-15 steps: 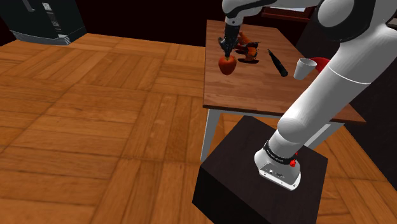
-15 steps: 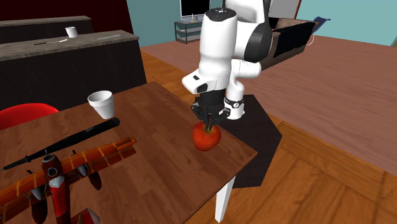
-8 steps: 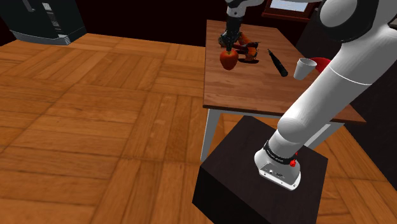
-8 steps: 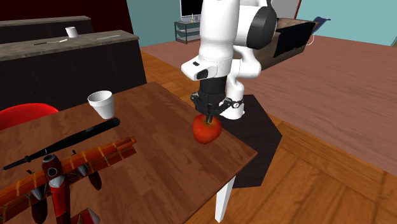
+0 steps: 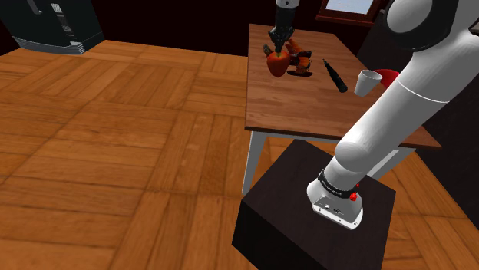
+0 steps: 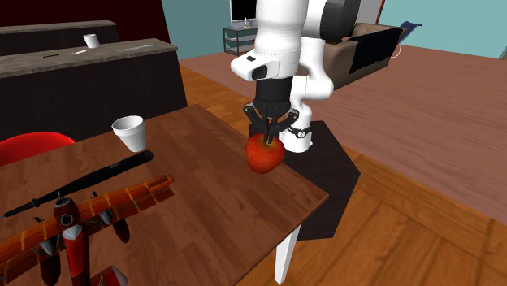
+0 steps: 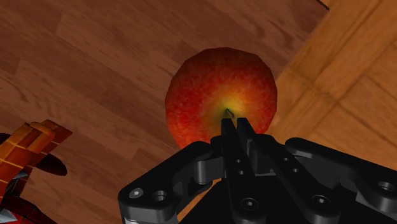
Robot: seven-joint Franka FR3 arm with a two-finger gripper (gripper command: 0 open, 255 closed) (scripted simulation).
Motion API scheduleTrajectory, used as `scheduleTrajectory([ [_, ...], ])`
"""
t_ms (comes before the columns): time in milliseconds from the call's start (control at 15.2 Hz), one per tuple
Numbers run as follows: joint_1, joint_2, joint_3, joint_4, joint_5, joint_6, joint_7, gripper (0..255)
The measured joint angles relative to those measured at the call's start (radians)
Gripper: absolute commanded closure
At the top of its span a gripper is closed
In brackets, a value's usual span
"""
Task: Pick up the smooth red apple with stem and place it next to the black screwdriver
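Two black fingers of the gripper (image 5: 275, 49) are pinched together on the stem of the red apple (image 5: 276, 64). The apple hangs lifted off the table (image 5: 307, 111), well apart from the black screwdriver (image 5: 335, 76) and to the shoulder view's left of it. A stem hold is thin — the fruit could swing or slip — so the carry towards the screwdriver is best kept slow and level, lowering until the apple rests on the wood before the fingers part. Just beside the screwdriver, on the apple's side, lies a red-and-brown toy plane (image 5: 301, 61), which narrows the approach; bare wood by the screwdriver's thick end looks the safer spot. Beyond the screwdriver stands a white cup (image 5: 368, 81) — near enough to knock.
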Motion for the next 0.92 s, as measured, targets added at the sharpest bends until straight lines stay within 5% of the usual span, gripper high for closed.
scheduleTrajectory([
  [330, -0.006, 0.005, -0.006, 0.061, 0.001, -0.055, -0.015, 255],
  [924, -0.106, 0.102, -0.112, 0.125, 0.024, -0.017, -0.220, 255],
])
